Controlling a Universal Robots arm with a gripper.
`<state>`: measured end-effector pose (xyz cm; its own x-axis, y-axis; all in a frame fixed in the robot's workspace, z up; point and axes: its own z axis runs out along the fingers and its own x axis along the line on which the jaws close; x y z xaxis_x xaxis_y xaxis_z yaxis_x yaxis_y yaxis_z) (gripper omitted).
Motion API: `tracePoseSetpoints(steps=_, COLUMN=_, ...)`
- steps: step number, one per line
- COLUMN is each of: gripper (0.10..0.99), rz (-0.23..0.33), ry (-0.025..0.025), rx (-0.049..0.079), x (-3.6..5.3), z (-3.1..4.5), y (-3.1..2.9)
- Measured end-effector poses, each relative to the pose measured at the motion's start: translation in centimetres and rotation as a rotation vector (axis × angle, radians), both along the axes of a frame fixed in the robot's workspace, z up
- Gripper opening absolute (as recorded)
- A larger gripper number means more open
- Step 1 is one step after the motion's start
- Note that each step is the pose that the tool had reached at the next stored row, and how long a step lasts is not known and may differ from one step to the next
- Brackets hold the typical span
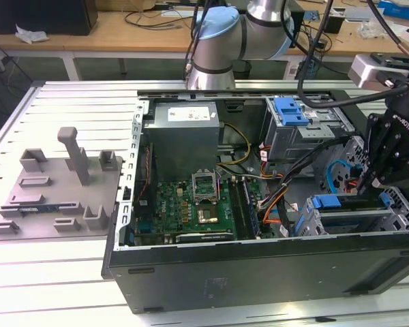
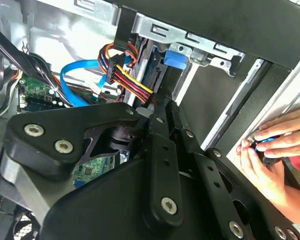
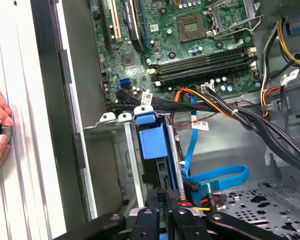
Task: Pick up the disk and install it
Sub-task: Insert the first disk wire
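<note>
The gripper (image 3: 164, 197), jaws clenched on the disk (image 3: 152, 142) at lower centre, could jam it tilted in the cage (image 3: 102, 131)

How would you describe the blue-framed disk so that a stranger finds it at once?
Look in the open computer case, at the silver drive cage in its near corner, on the exterior view's right. The disk sits in that cage, right by the gripper. The other blue tab sits on the farther cage, away from the gripper.
</note>
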<state>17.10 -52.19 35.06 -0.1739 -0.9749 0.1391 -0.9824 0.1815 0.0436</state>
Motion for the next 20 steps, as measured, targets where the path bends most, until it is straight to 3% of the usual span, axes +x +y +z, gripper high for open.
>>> tracePoseSetpoints(steps=5, gripper=0.169, rz=0.024, ry=-0.0021, rx=0.001, x=-0.2, z=0.16, y=-0.24)
tracePoseSetpoints(steps=9, gripper=0.169, rz=0.048, ry=-0.0135, rx=0.008, x=-0.25, z=0.24, y=-0.46)
tracePoseSetpoints(steps=16, gripper=0.169, rz=0.048, ry=-0.0136, rx=0.008, x=-0.26, z=0.24, y=-0.47)
tracePoseSetpoints(steps=18, gripper=0.169, rz=0.048, ry=-0.016, rx=0.014, x=-0.26, z=0.24, y=-0.49)
tracePoseSetpoints(steps=20, gripper=0.169, rz=0.048, ry=-0.0219, rx=0.027, x=-0.27, z=0.24, y=-0.56)
